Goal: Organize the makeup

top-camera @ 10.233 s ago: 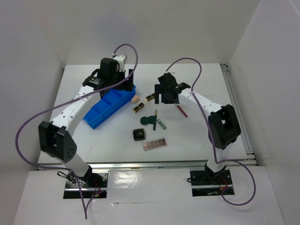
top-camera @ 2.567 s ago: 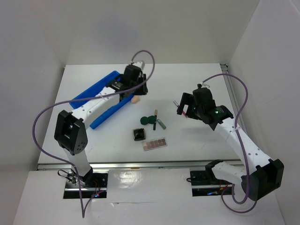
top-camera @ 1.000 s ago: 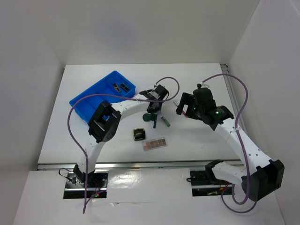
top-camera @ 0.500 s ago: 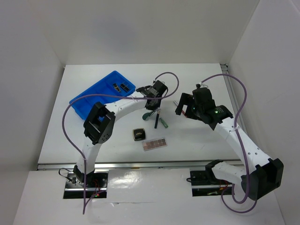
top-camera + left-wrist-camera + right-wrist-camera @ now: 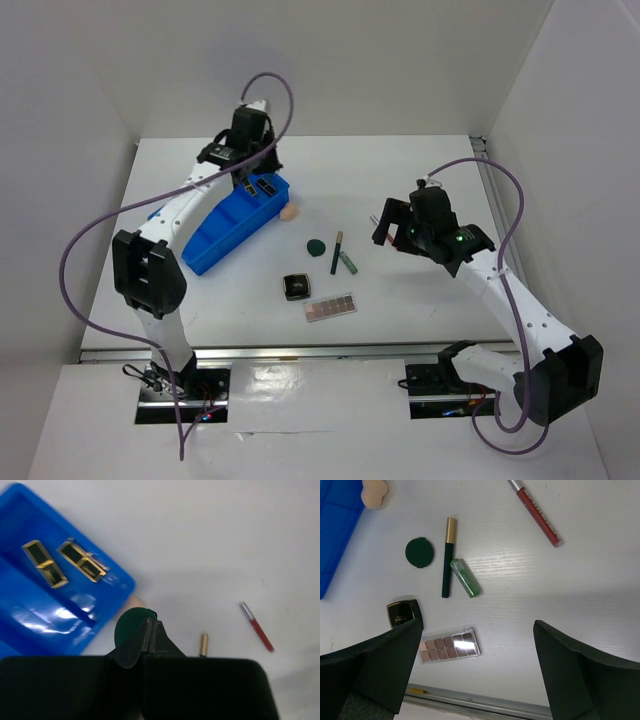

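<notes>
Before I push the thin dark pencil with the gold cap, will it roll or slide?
It looks round and slim, so the pencil probably rolls sideways on the table. It seems stiff and light. The green tube beside it might stop it.

The place reads as a robotics laboratory test cell. A white table [image 5: 360, 165] is boxed in by plain white panels [image 5: 60, 120], with the left arm base [image 5: 175, 385] and right arm base [image 5: 445, 378] bolted by a metal rail [image 5: 330, 350]. Purple cables [image 5: 64, 268] hang loose, and the wiring at the bases appears exposed.
</notes>
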Robot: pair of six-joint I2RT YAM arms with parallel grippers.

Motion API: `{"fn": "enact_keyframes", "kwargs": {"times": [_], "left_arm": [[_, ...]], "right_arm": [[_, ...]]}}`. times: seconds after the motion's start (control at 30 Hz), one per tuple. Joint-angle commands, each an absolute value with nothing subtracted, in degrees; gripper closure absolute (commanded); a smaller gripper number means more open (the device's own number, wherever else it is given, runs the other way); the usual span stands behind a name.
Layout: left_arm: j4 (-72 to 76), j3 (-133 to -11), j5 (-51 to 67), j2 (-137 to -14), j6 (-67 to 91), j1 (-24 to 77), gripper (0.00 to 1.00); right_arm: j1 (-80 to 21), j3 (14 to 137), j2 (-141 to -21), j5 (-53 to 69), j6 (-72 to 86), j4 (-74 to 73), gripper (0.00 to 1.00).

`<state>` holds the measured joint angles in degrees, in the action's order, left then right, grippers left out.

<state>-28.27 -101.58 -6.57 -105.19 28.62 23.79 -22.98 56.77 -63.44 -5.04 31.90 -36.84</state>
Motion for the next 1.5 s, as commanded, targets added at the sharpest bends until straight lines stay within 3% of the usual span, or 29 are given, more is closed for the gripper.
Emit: {"fn": "enact_keyframes", "kwargs": {"times": [0.0,0.2,0.57,0.63,0.67,0.73,0.77,0.8,0.87,1.03,1.17,1.27,1.3,1.37,1.47], "left_arm": [[-28.83,-99.59,-9.39,-104.33,28.91,19.52,1.00],[-32.42,-103.52,-14.40,-109.94,30.93,12.66,1.00],[-30.85,-101.51,-19.53,-115.14,33.57,10.02,0.99],[-30.85,-101.51,-19.51,-115.66,33.57,10.02,0.88],[-31.55,-102.47,-19.51,-116.27,33.57,10.02,0.77],[-30.77,-103.01,-18.81,-116.28,32.97,10.02,0.71],[-30.76,-102.22,-18.81,-115.58,32.96,10.02,0.60],[-29.89,-101.69,-18.29,-114.36,32.26,10.02,0.42],[-28.66,-100.91,-18.28,-112.25,31.73,10.54,0.33],[-27.35,-95.38,-20.83,-102.18,29.80,15.62,0.40],[-21.88,-87.36,-11.18,-96.59,25.93,21.61,0.41],[-26.62,-87.36,-7.38,-98.95,25.93,27.13,0.37],[-27.15,-87.36,-7.38,-100.97,26.62,28.55,0.23],[-27.16,-86.58,-6.86,-102.65,27.33,32.23,0.15],[-25.67,-85.87,-7.11,-105.90,29.26,35.67,0.15]], "right_arm": [[-22.76,56.95,-64.51,-3.96,32.08,-34.10,0.00],[-22.76,57.48,-65.13,-3.96,31.55,-34.10,0.00],[-22.76,57.48,-65.13,-4.48,31.55,-34.63,0.00],[-22.76,57.48,-65.65,-3.96,31.55,-33.93,0.00],[-22.76,58.09,-66.44,-3.96,31.55,-33.93,0.00],[-22.76,58.80,-67.15,-3.34,31.55,-33.93,0.00],[-22.76,59.32,-67.15,-3.34,31.55,-33.93,0.00],[-22.76,59.33,-67.67,-3.34,31.55,-33.93,0.00],[-22.76,59.33,-67.68,-3.34,31.03,-33.93,0.00],[-22.76,59.33,-67.68,-1.15,30.50,-32.00,0.00],[-22.76,59.33,-67.68,-1.14,30.50,-30.76,0.00],[-22.76,59.94,-68.20,-1.76,31.03,-30.76,0.00],[-22.76,59.94,-68.73,-1.76,31.03,-30.76,0.00],[-22.76,59.94,-68.73,-1.76,31.03,-30.76,0.00],[-22.76,59.41,-67.51,-2.29,31.03,-31.29,0.00]]}}
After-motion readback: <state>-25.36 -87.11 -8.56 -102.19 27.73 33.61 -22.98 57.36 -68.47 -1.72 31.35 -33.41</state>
